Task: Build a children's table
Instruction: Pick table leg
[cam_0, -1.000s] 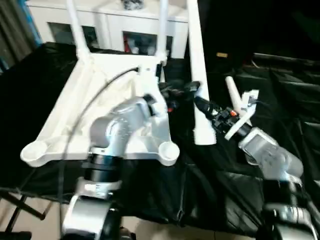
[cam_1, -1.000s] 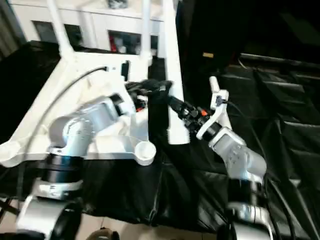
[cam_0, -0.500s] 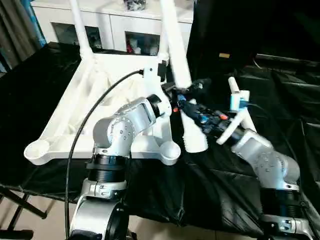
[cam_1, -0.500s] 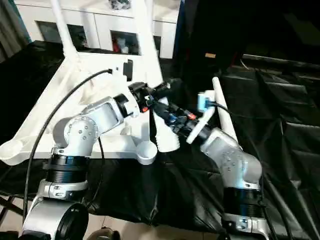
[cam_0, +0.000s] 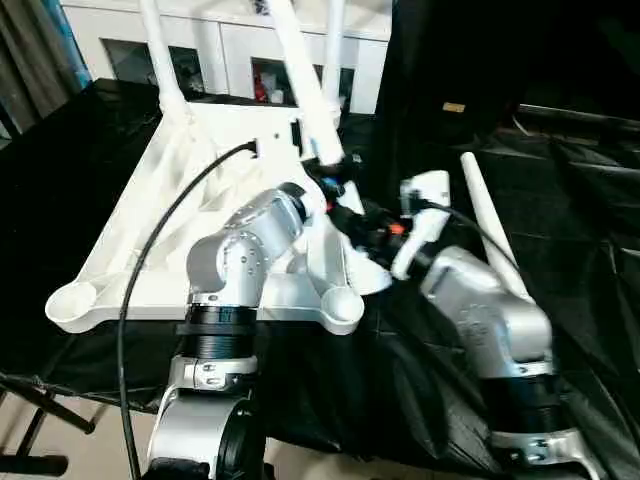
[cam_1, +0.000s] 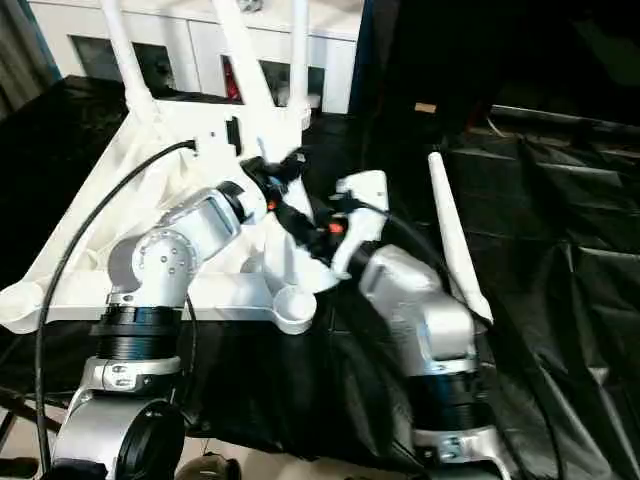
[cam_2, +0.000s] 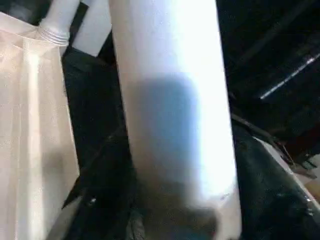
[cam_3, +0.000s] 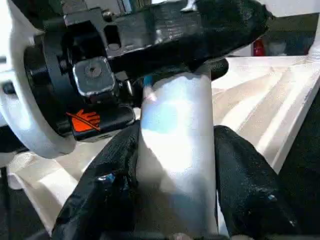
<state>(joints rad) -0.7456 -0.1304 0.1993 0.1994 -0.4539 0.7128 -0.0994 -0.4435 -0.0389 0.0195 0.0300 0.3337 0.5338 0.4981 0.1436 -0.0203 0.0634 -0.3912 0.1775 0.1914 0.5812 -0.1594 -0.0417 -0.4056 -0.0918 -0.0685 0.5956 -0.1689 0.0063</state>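
Black cloth (cam_0: 560, 200); leg (cam_3: 175, 150) between right pincer (cam_3: 175, 200) fingers.

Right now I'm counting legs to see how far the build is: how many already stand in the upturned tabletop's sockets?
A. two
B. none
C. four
A: two legs stand upright in the far corner sockets of the tabletop, while both near sockets are empty.
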